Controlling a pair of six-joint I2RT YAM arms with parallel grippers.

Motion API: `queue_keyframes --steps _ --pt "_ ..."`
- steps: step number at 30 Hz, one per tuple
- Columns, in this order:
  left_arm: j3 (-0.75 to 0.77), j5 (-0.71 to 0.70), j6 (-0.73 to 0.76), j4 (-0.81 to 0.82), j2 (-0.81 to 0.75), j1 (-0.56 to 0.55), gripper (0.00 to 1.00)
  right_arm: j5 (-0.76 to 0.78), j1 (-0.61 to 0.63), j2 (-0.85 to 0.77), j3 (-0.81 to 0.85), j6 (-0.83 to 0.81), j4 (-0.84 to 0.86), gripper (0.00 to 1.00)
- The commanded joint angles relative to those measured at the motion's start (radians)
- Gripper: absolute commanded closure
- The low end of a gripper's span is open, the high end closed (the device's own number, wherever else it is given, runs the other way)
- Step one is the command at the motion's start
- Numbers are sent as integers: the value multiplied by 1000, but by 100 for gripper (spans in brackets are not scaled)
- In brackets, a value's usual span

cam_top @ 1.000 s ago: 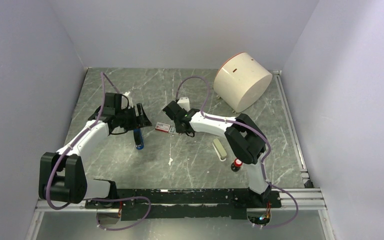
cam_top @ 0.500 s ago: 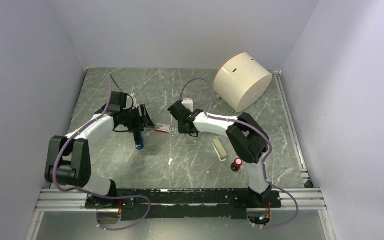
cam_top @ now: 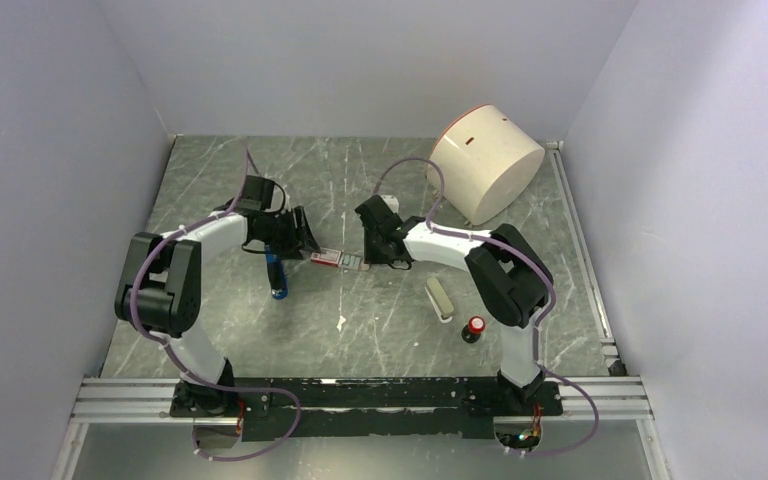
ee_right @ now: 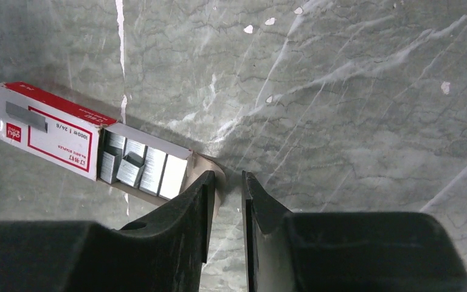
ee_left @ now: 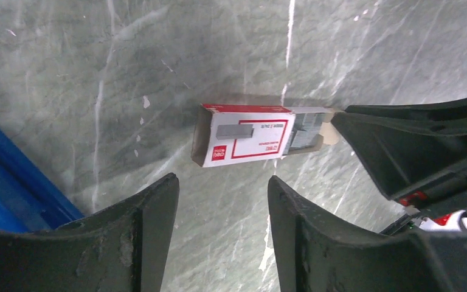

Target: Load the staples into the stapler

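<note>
The jaws of neither arm can be read from above. In the top view the left gripper [cam_top: 298, 238] and right gripper [cam_top: 368, 250] face each other across the staples [cam_top: 332, 257], which lie flat around the middle of the bench [cam_top: 380, 330], a little toward the far edge. The stapler [cam_top: 276, 275] lies just beside the box on its left-edge side, under the left gripper.

In the left wrist view the left jaws stand wide, holding nothing, with the red-and-white sleeve [ee_left: 246, 139] lying ahead of the gap. Its tray [ee_left: 307, 131] pokes out of the end nearer the right gripper.

In the right wrist view the right jaws stand narrow, a slit apart, with the tray's card flap [ee_right: 219, 173] at the slit. Whether they pinch it cannot be told. Grey strips [ee_right: 140, 165] lie exposed in the tray.

The box looks light and thin-walled, likely to skate on the smooth stone and crush under a hard squeeze, so the sleeve wants bracing across its long edges. The strips are probably stiff but brittle and slippery, best taken by their long sides near the middle.
</note>
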Motion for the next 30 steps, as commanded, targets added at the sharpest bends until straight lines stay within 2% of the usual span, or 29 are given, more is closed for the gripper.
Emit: queue_keyframes --steps 1,5,11,19,21,26,28,30 --pt "23 15 -11 47 32 -9 42 -88 -25 -27 -38 -4 30 72" --pt "31 33 -15 66 53 -9 47 -142 -38 -25 -48 1 51 75" --pt "22 96 -24 95 85 -9 57 -193 -47 -15 -46 -2 65 89" --pt "18 84 -25 103 99 -9 66 -207 -54 -8 -36 -14 72 90" --pt "3 83 -39 140 83 -9 65 -201 -56 -7 -35 -19 69 91" --pt "-10 10 -20 156 87 -9 52 -203 -65 -5 -30 -34 60 90" --pt "-10 6 -16 166 91 -9 51 -205 -66 -5 -30 -39 60 90" --pt "-8 8 -15 174 93 -9 55 -206 -66 -8 -32 -39 63 90"
